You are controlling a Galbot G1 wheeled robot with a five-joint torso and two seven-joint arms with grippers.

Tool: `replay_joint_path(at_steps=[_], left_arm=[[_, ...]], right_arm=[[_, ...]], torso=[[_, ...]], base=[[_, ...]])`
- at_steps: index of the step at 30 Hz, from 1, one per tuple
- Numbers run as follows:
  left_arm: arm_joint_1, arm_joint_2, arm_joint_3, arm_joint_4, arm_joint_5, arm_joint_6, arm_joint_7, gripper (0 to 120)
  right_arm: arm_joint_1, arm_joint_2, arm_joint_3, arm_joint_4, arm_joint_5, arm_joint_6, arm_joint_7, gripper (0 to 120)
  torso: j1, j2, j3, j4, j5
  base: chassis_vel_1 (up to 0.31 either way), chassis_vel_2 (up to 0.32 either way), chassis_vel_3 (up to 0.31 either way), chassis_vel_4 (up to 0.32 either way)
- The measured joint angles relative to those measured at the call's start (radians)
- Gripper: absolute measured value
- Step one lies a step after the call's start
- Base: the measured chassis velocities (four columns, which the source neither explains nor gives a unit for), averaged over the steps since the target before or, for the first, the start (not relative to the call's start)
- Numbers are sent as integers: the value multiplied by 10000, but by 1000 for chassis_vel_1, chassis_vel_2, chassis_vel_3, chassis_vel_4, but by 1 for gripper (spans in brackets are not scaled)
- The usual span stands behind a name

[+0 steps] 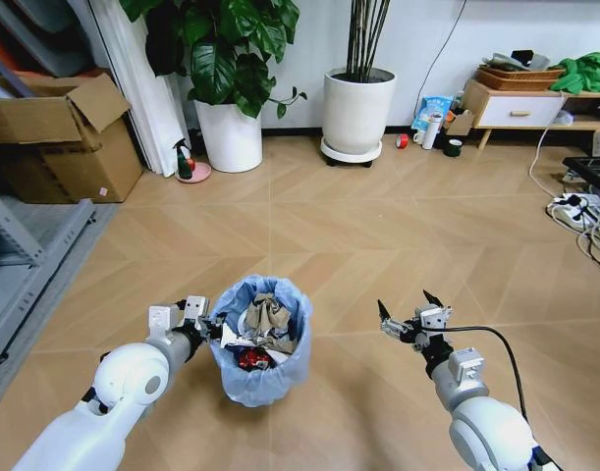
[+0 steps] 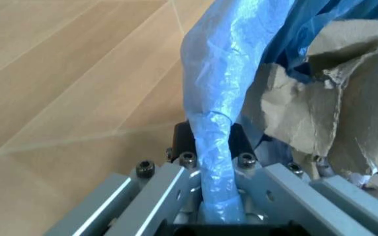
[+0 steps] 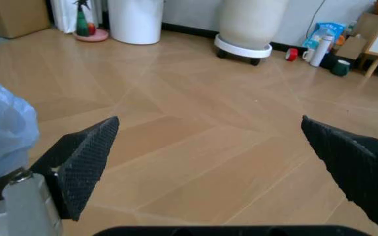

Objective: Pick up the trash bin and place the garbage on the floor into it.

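Head view first: the trash bin [image 1: 261,343] sits on the floor [image 1: 378,226] right in front of the robot, blue bag folded over the rim, already stuffed with garbage [image 1: 267,319]: crumpled brownish paper, something white, a red bit lower down. The left gripper [image 1: 218,329] is at the bin's left rim with its fingers pinching the bag edge. The right gripper [image 1: 408,316] hovers over bare floor well to the right of the bin, fingers spread, holding nothing. I can't spot any loose litter on the boards nearby, so I'd guess the collecting step is about done, or there's more outside the picture.

Left wrist view: the bag-covered rim [image 2: 218,147] runs straight down between the fingers, clamped tight. Crumpled brown paper [image 2: 333,113] is just inside. Any carry needs that pinch to hold, since thin plastic could slip or tear.

Right wrist view: both fingertips [image 3: 84,157] wide apart, empty floor between them, a sliver of the blue bag [image 3: 2,132] at the edge. How deep the bin is filled and what's under the paper is hidden.
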Motion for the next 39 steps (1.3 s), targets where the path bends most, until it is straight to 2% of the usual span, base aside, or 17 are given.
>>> replay_joint_path(at_steps=[1, 9, 10, 15, 22, 28, 39], left_arm=[[9, -12, 1, -7, 6, 0, 0, 0], [58, -53, 40, -29, 65, -6, -2, 0], [61, -53, 42, -33, 67, -9, -1, 0], [62, -53, 41, -34, 74, -15, -1, 0], [72, -69, 30, -34, 81, -17, 3, 0], [63, -81, 26, -35, 82, -29, 36, 0], [129, -117, 27, -46, 146, -42, 57, 0]], right_arm=[[-21, 19, 2, 5, -9, 1, 0, 100], [-96, 67, 64, 63, -35, 12, 0, 100], [-97, 60, 67, 78, -35, 12, 0, 100], [-77, 50, 68, 71, 21, 21, 0, 100], [-120, 76, 48, 73, 241, 22, -3, 100], [-196, 171, 60, 81, 237, -53, -12, 100], [-329, 296, 147, 98, 157, 31, -77, 100]], torso=[[0, 0, -1, 1, 8], [0, 1, 0, -4, 8], [0, 0, 0, -3, -2], [0, 0, 0, -4, 7], [-3, 1, -3, 3, 6], [2, 0, 1, -4, 2], [2, 0, 0, 0, 3]], base=[[313, -103, -281, 101], [300, -95, -306, 96], [300, -91, -330, 121], [292, -99, -292, 103], [209, -95, -226, 90], [-40, -7, 16, 1], [-101, -60, 106, 79]])
